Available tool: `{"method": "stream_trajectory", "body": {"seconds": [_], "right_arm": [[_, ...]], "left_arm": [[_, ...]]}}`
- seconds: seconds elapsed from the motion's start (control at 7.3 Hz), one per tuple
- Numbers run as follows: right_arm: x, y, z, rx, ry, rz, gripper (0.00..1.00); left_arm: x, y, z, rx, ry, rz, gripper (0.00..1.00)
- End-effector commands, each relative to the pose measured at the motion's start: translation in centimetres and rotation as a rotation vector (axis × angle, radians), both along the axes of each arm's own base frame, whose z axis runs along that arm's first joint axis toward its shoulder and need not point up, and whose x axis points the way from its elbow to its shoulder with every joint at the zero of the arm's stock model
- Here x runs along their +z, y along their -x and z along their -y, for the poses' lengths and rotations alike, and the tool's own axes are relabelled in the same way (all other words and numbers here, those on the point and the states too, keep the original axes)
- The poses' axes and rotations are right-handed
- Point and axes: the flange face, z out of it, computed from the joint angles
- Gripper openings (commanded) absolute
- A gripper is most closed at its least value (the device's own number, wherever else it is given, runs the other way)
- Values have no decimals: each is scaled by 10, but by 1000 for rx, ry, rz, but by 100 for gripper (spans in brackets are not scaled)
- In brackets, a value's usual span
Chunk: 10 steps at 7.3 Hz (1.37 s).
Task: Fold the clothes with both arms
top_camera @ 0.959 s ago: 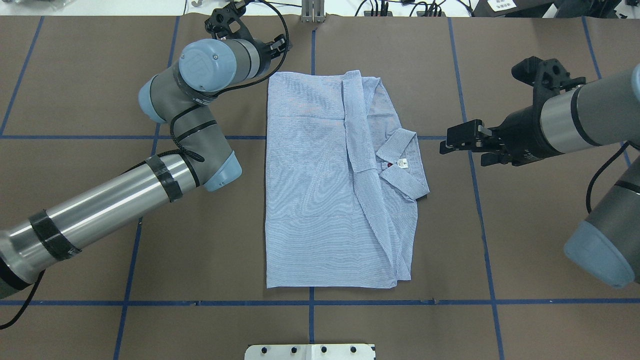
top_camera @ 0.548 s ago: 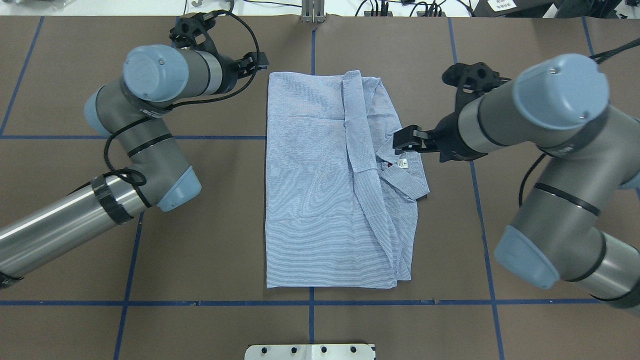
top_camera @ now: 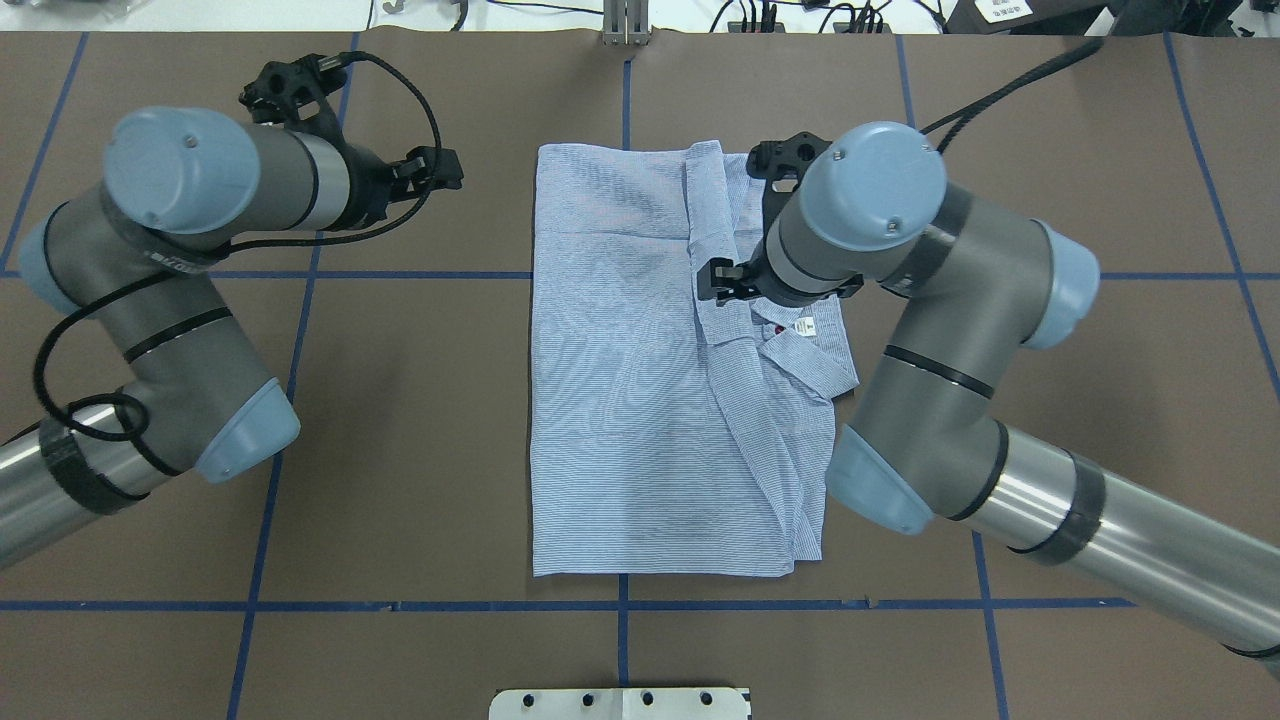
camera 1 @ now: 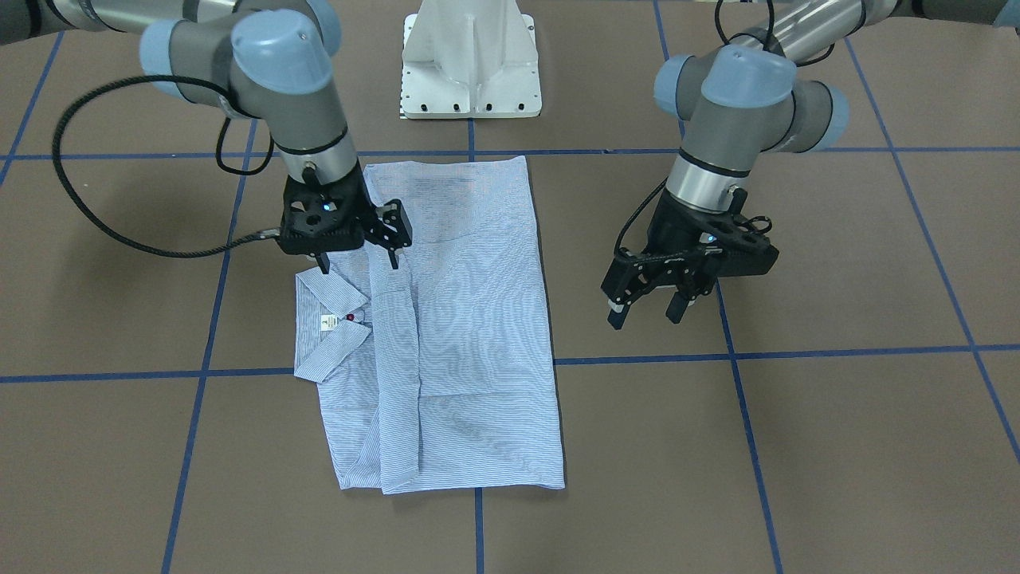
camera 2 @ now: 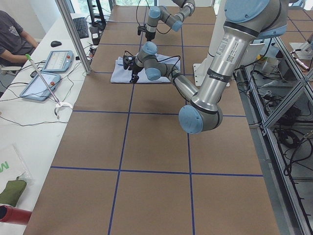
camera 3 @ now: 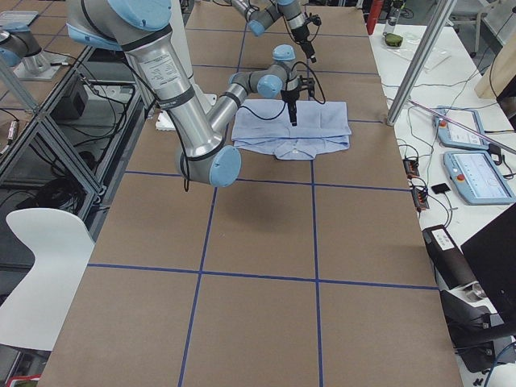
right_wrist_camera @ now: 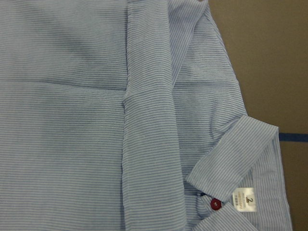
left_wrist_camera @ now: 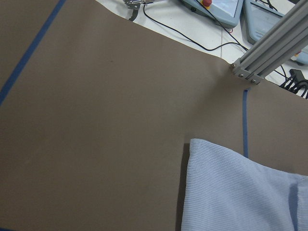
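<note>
TWO GRIPPERS AT A FOLDED SHIRT: A light-blue striped shirt [top_camera: 630,420] lies flat on the brown table [top_camera: 400,480], folded into a long rectangle, its collar [top_camera: 820,358] spread on the right arm's side. The white neck label [right_wrist_camera: 244,199] and a red button [right_wrist_camera: 215,204] show just inside the collar. A narrow folded strip of cloth [right_wrist_camera: 147,120] runs the shirt's length beside them.

The right gripper [camera 1: 357,261] points down over the shirt close by the collar, its jaws apart. The fingertips do not touch the cloth.

The left gripper [camera 1: 645,315] hangs over bare table off the shirt's opposite long edge, clear of the cloth, with its jaws likewise apart and nothing between them. Its wrist camera takes in one corner of the shirt. Beyond that corner a blue tape line [left_wrist_camera: 244,122] leads toward an aluminium post [left_wrist_camera: 272,43].

More blue tape lines pass under the shirt. The white pedestal base [camera 1: 470,56] stands just off the shirt's short edge nearest the robot.
</note>
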Motion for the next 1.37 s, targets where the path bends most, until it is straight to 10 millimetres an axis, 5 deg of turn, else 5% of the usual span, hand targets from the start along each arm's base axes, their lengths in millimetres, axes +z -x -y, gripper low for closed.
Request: {"method": "stream_trajectory", "body": {"seconds": [0.0,0.41,1.23], "right_arm": [[11,61,18,-37,-45,-121,100],[32,102,20,-83,-20,-198,100],[32,85,20,-123,-4,-258,100]], "left_arm": [[4,14,-11,12,5,-4,100],[2,14,-13,16,1,-9,100],[1,6,-13,22,3,-12,100]]}}
